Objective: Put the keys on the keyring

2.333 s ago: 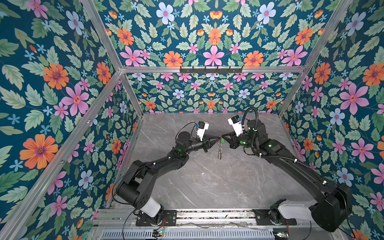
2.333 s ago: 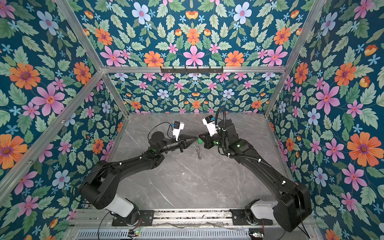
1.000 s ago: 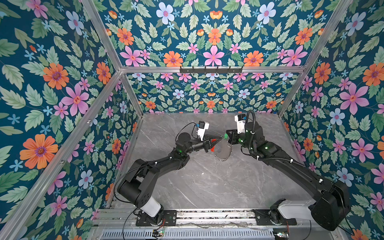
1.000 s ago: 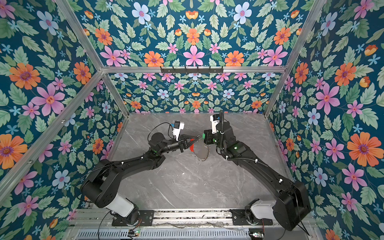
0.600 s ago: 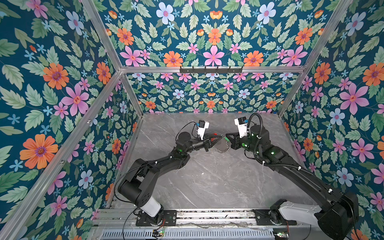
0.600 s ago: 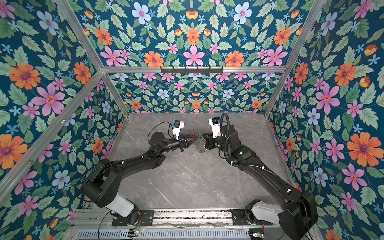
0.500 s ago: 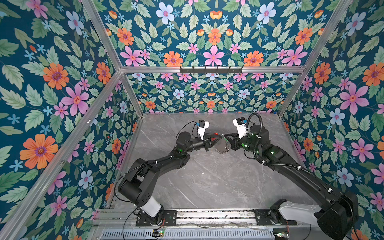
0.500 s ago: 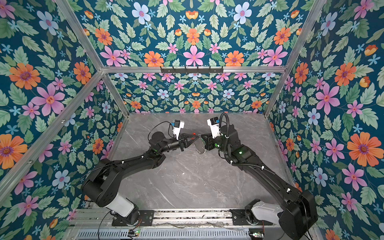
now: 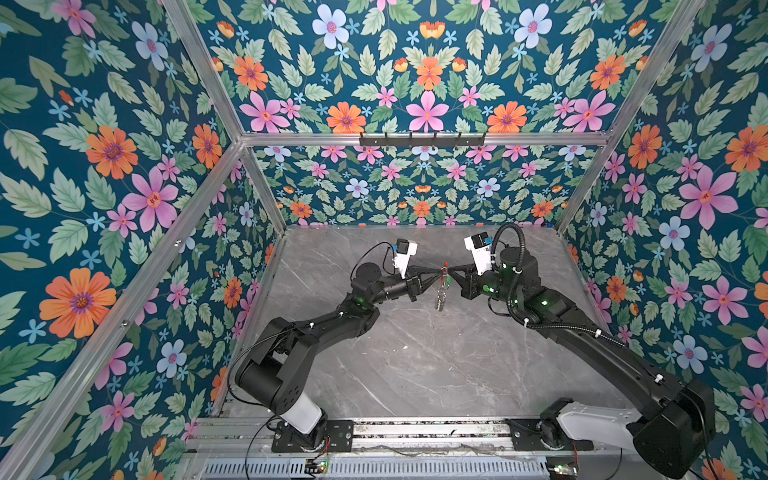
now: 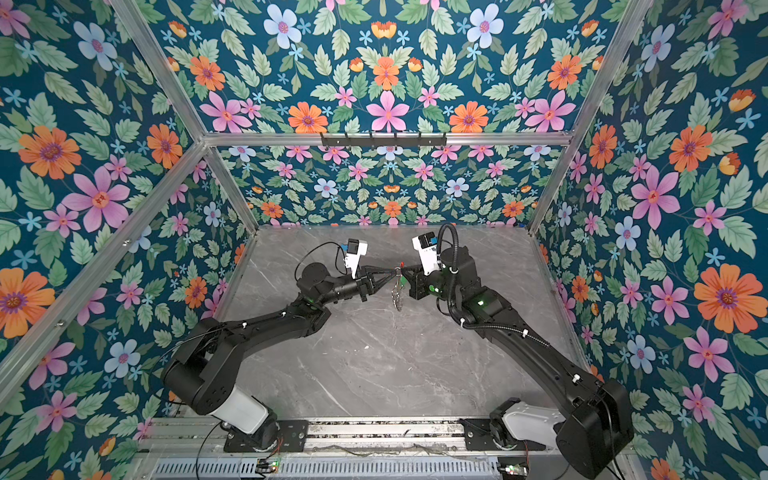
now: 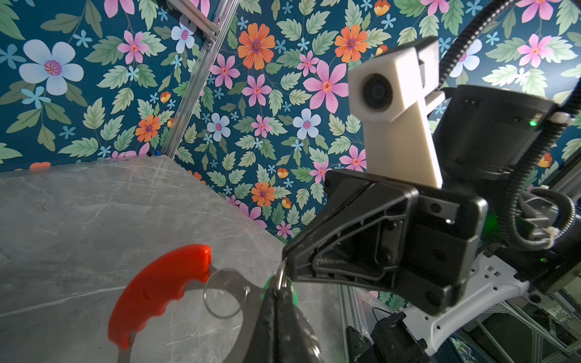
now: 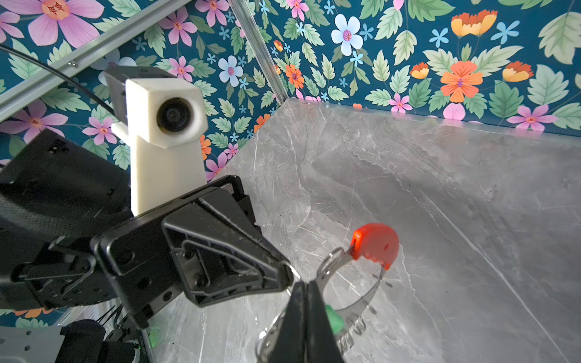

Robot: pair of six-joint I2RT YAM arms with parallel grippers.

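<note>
the keyring (image 9: pixel 441 291) is held in the air over the middle of the grey marble tabletop (image 9: pixel 415 365). in both top views it is seen edge-on, with its red plastic arc (image 9: pixel 446 264) uppermost and its small silver loops dangling below.

the left gripper (image 9: pixel 437 273) and the right gripper (image 9: pixel 454 272) are brought tip to tip at the upper rim of the ring, each reaching in level from its own side. both are closed, with the jaws pressed together and no gap seen in either wrist view.

in the left wrist view the grey metal band is seen running from the red arc into the left gripper's fingers (image 11: pixel 267 320), with one silver loop (image 11: pixel 224 297) hanging on it just beside them. the key (image 11: pixel 294 295) is seen only as a bright green head pressed against those fingers, right where the right gripper's tip touches. in the right wrist view the same green head (image 12: pixel 333 319) sits against the right gripper's fingers (image 12: pixel 292 320), on the ring's band.

which gripper is pinching the key and which the ring cannot be told, and the key's shaft is hidden.
</note>
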